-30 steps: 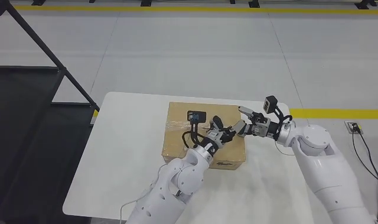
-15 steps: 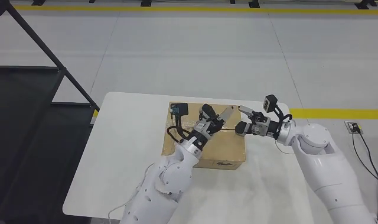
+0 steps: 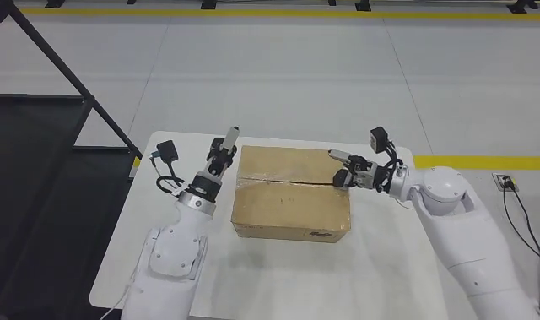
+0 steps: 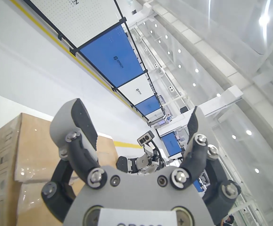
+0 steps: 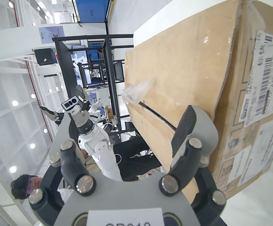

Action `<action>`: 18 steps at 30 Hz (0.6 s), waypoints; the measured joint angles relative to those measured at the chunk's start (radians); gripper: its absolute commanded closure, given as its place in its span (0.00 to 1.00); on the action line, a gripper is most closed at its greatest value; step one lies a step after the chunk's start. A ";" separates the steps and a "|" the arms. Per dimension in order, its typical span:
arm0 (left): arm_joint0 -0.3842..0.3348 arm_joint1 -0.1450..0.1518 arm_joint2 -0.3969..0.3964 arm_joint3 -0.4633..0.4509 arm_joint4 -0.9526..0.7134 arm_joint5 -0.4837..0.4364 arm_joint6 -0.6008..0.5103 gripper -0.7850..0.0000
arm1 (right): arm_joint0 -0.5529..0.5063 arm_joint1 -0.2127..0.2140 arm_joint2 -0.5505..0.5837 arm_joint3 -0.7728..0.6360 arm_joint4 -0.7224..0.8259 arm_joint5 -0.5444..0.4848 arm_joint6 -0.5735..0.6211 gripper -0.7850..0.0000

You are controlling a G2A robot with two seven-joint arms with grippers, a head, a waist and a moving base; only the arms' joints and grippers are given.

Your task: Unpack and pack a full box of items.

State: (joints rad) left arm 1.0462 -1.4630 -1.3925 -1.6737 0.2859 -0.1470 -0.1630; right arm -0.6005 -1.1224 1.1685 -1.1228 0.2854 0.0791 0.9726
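Note:
A closed brown cardboard box [image 3: 291,189] sits in the middle of the white table [image 3: 169,235]. A dark seam [image 5: 157,116] runs across its top between the flaps, and a crumpled strip of clear tape [image 5: 136,90] sticks up at one end of the seam. My left gripper [image 3: 224,143] is raised beside the box's far left corner, open and empty; the left wrist view has it [image 4: 138,123] pointing upward past the box [image 4: 9,154]. My right gripper [image 3: 339,168] is open at the box's right edge, level with the seam, with one finger [image 5: 185,128] over the box top [image 5: 185,59].
Shipping labels [image 5: 263,76] cover the box's right side. A black metal frame [image 3: 51,193] stands off the table's left side. Bare table lies in front of the box and to its left.
My left arm has swung from over the box top to the left, ending beside the box's far left corner. My right gripper stayed at the right edge, shifting only slightly.

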 measured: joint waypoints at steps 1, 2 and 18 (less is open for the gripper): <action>0.002 0.001 -0.006 0.001 -0.002 -0.001 0.004 0.00 | 0.004 -0.001 -0.006 -0.003 -0.009 0.005 -0.004 0.00; 0.005 0.002 -0.013 0.004 -0.006 -0.001 0.008 0.00 | 0.009 -0.002 -0.014 -0.007 -0.022 0.012 -0.011 0.00; 0.064 0.021 -0.109 0.033 -0.076 -0.031 0.003 0.00 | 0.038 -0.010 -0.167 -0.285 -0.486 0.154 -0.223 0.00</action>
State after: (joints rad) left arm 1.1100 -1.4422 -1.5017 -1.6408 0.2098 -0.1776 -0.1597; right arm -0.5621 -1.1319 1.0018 -1.4076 -0.2010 0.2336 0.7501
